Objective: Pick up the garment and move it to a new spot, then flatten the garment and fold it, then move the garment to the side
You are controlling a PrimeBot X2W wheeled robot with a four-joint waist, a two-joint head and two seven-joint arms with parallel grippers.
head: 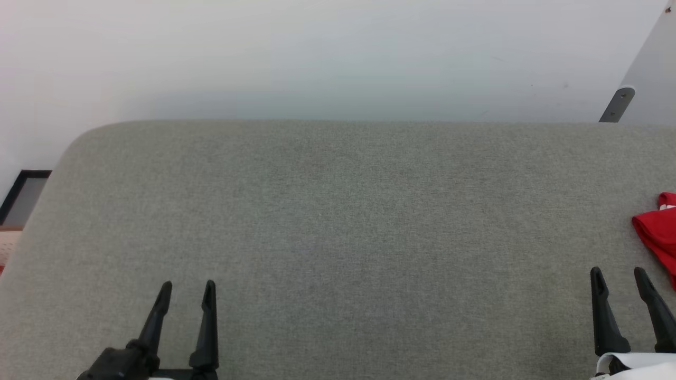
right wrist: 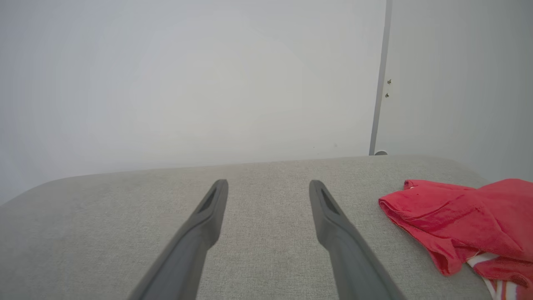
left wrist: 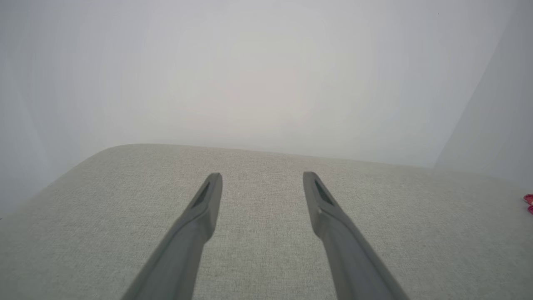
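Observation:
The garment (head: 659,232) is a crumpled red heap at the far right edge of the grey fabric surface (head: 338,221). In the right wrist view the garment (right wrist: 462,221) lies bunched to the right of my fingers, with a bit of red-and-white striped trim at the bottom right. A sliver of the garment (left wrist: 529,202) shows at the right edge of the left wrist view. My right gripper (head: 619,274) hovers open just left of the heap, apart from it. My left gripper (head: 188,287) is open at the lower left, far from it. Both hold nothing.
A pale wall (head: 317,58) rises behind the surface's far edge. A grey panel with a metal bracket (head: 617,104) stands at the back right. A dark-framed object (head: 24,195) sits beyond the rounded left corner.

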